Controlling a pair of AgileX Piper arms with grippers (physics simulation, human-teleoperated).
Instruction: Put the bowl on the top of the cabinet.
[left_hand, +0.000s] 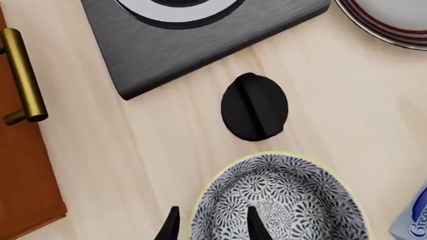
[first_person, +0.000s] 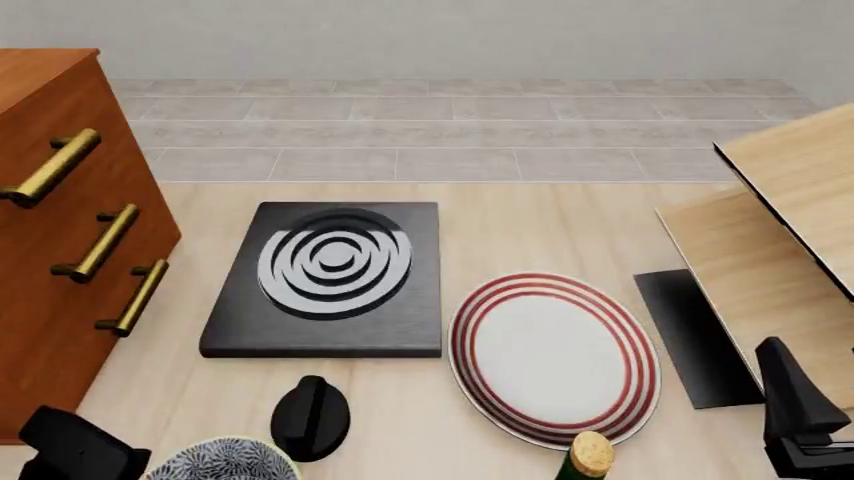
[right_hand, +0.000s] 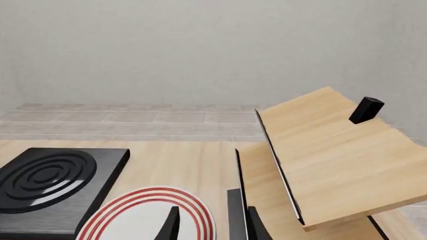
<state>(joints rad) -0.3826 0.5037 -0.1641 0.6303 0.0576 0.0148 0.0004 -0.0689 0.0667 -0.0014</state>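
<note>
Front view: the table (first_person: 561, 215) carried, from left to right, the reddish-brown cabinet (first_person: 60, 330) with three brass bar handles (first_person: 96, 243), a dark square burner plate (first_person: 331, 278) with pale concentric rings, a white plate (first_person: 554, 357) with red rings, and pale wood panels (first_person: 767, 250) tilted at the right edge. A black knob (first_person: 311, 418) lay just in front of the burner plate, and a cork-topped bottle neck (first_person: 587, 455) stood at the near edge below the plate. The bowl (first_person: 220, 461) sat on the table at the near left edge, close to the knob and in front of the cabinet, well below its top; only its rim and blue-and-white patterned interior were visible. Left wrist view: the left gripper (left_hand: 210, 225) straddled the bowl's rim, one fingertip (left_hand: 254, 222) over the patterned interior and the other outside the wall; whether the fingers pressed the rim or merely flanked it could not be told. The knob lay just beyond the bowl, then the burner plate, with the cabinet front and one handle to one side. Right wrist view: the right gripper (right_hand: 210, 225) hovered above the table between the red-ringed plate and the wood panels, its fingers parted and holding nothing.
</note>
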